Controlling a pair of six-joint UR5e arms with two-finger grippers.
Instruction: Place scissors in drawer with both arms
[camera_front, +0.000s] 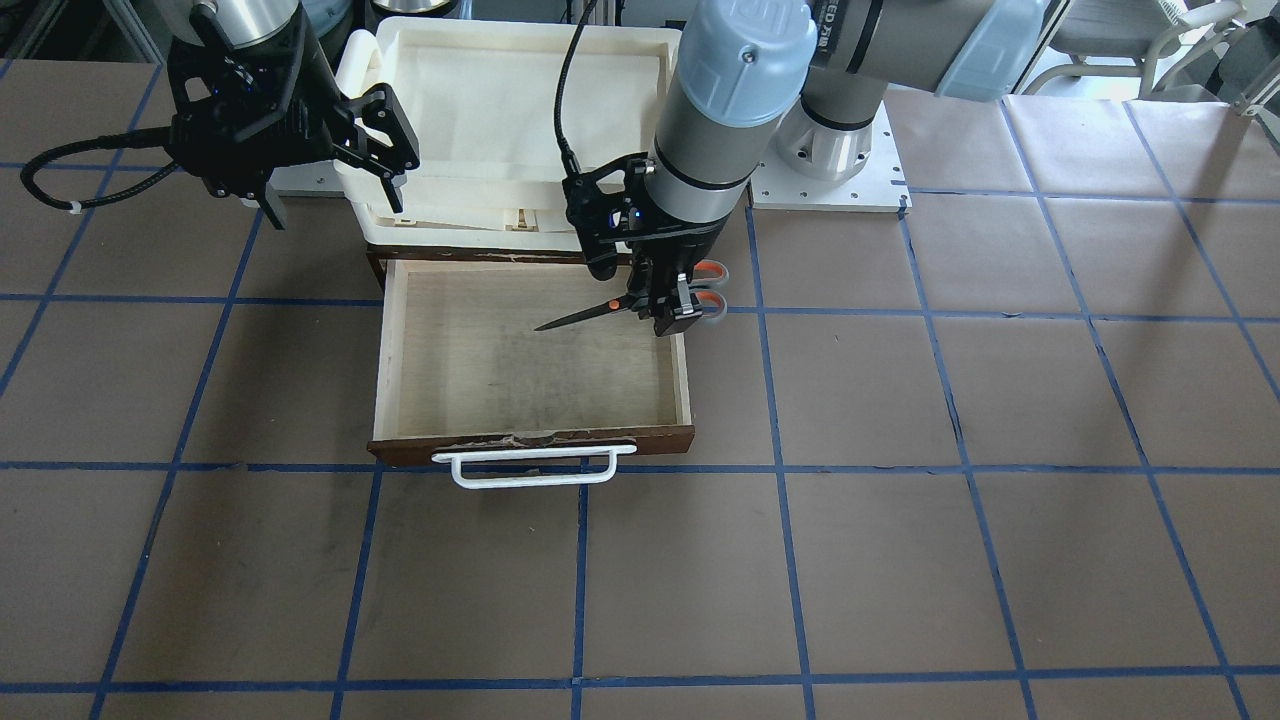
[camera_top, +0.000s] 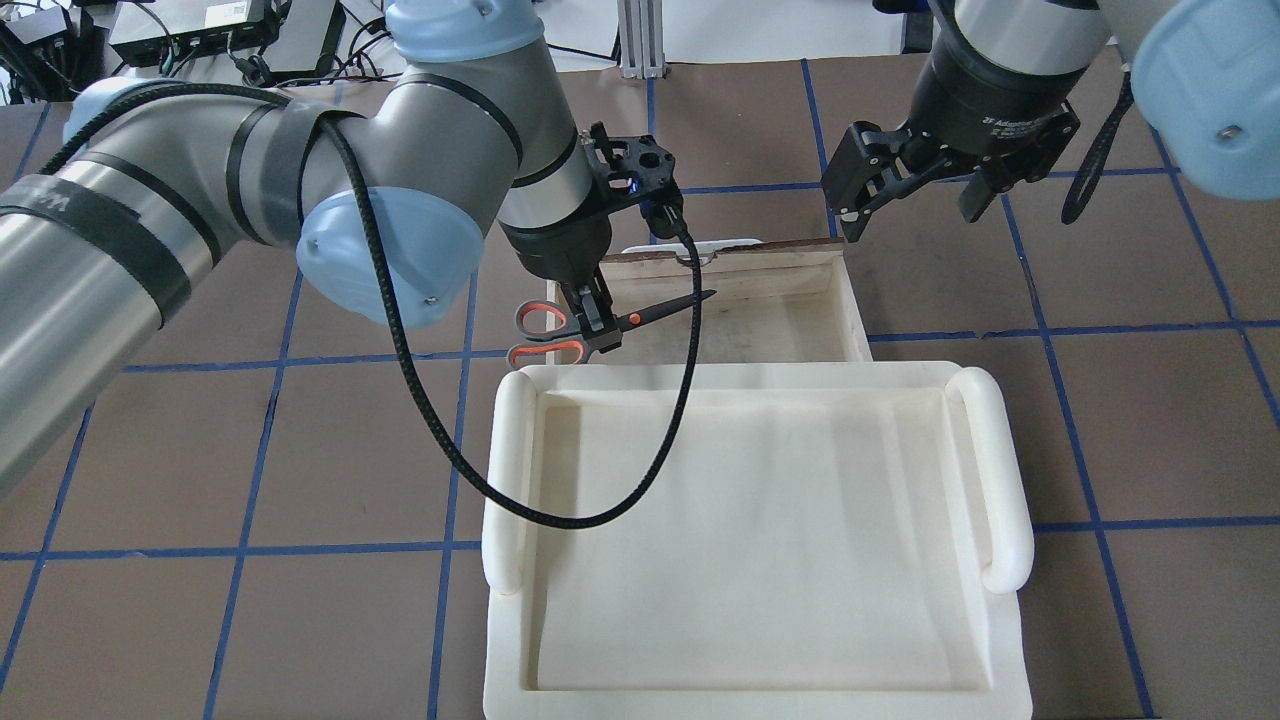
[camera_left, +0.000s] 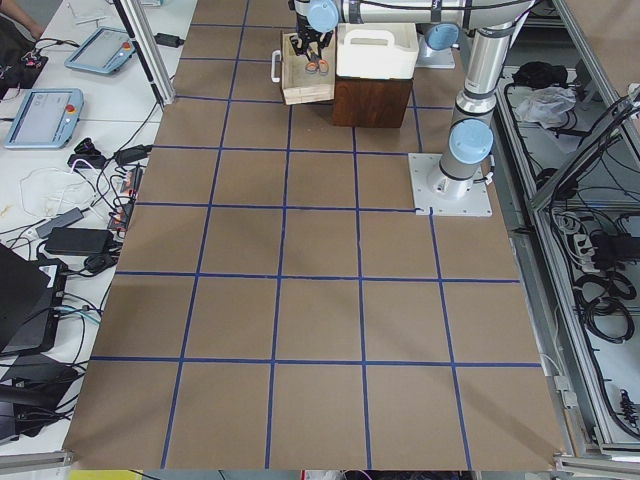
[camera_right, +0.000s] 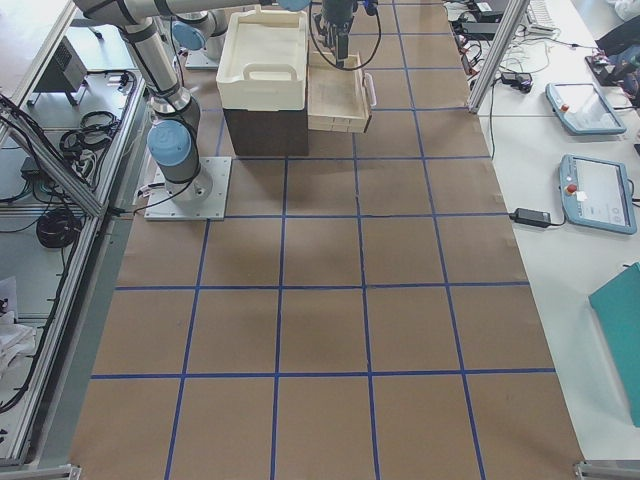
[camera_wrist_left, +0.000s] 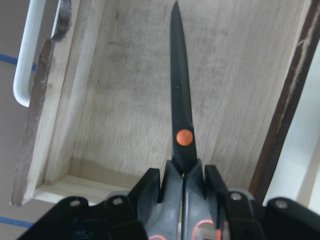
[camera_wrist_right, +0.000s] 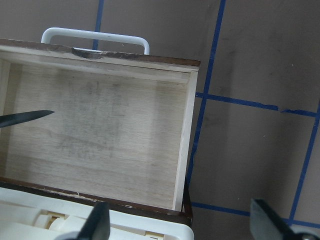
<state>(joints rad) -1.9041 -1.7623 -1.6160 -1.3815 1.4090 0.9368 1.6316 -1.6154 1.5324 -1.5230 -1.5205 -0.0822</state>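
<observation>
The scissors (camera_front: 590, 315) are held level in my left gripper (camera_front: 668, 310), which is shut on them just behind the orange pivot. The blades point over the pale inside of the open drawer (camera_front: 530, 442). The orange-lined loops hang over the drawer's side wall. The left wrist view shows the fingers (camera_wrist_left: 149, 192) clamped on the scissors (camera_wrist_left: 182, 120) above the drawer floor (camera_wrist_left: 115, 115). In the overhead view the left gripper (camera_top: 598, 325) holds the scissors (camera_top: 655, 312) at the drawer's (camera_top: 845, 300) left side. My right gripper (camera_top: 912, 210) is open and empty, raised beside the drawer's other side.
A cream-white plastic tray (camera_top: 990, 470) sits on the dark cabinet (camera_left: 372, 100) behind the drawer. The left arm's black cable (camera_top: 560, 515) loops over the tray. The drawer's white bar handle (camera_front: 535, 466) sticks out over the brown table.
</observation>
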